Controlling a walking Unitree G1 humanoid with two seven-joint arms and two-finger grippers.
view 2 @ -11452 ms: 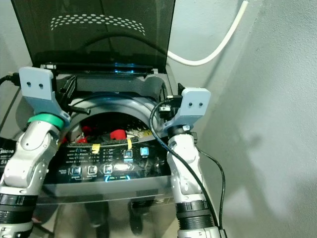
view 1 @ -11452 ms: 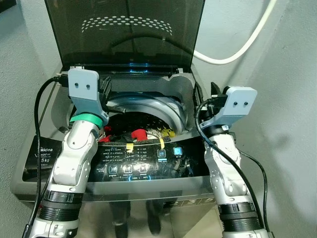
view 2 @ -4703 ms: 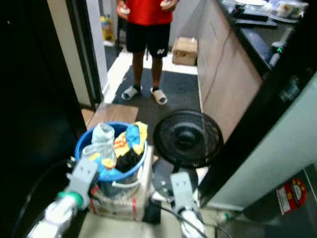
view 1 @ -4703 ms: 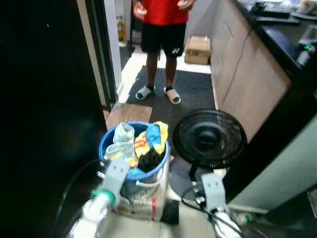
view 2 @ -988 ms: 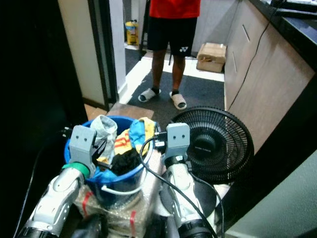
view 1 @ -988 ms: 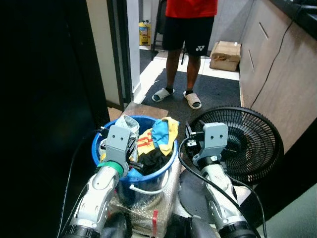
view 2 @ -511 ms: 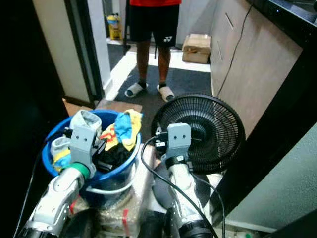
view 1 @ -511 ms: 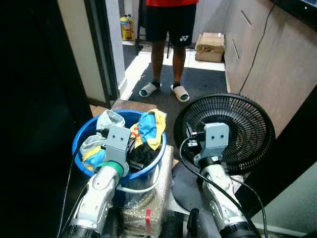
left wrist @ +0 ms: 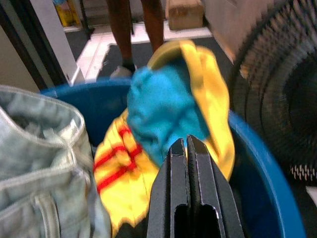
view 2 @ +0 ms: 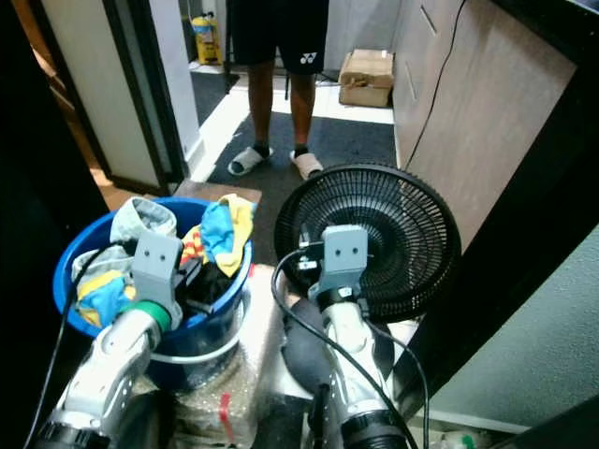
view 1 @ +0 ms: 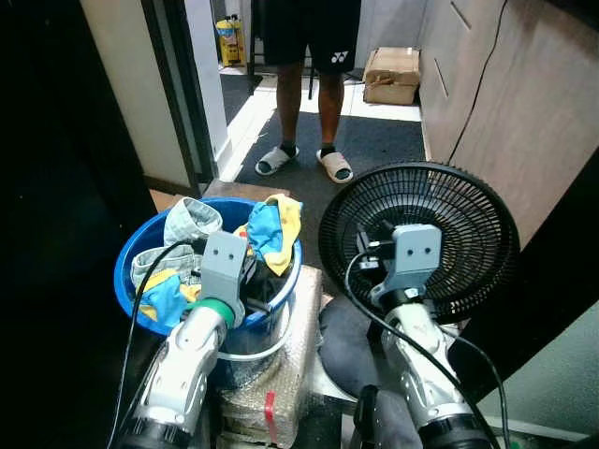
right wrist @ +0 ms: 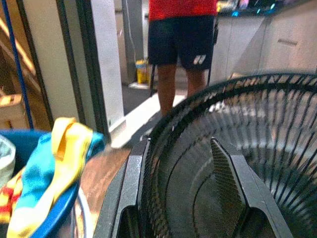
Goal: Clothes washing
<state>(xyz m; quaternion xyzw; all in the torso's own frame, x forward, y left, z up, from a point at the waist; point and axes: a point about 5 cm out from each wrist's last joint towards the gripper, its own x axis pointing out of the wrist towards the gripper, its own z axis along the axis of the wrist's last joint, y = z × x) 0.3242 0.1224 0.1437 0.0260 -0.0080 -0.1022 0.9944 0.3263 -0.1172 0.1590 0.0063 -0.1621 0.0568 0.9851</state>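
Laundry sits heaped in a blue basin just ahead of my left arm, the basin standing on a bubble-wrapped bundle on the floor. From my head cameras I see a pale denim garment at the far left of the heap, a blue-and-yellow cloth draped over the far right rim, and something dark low in the middle.

My left end effector hovers over the basin's near side with its two black fingers pressed flat together, holding nothing. The blue-and-yellow cloth lies directly beyond the fingertips, a little farther and slightly right, its long fold running from the rim down into the basin. The denim lies to the left of the fingers.

My right end effector has its fingers spread wide and empty, pointing at the black grille of a floor fan standing right of the basin. A person in dark shorts and slippers stands in the far doorway.

I judge the left arm the nearer one: it needs to part its fingers, then reach forward and down onto the cloth.
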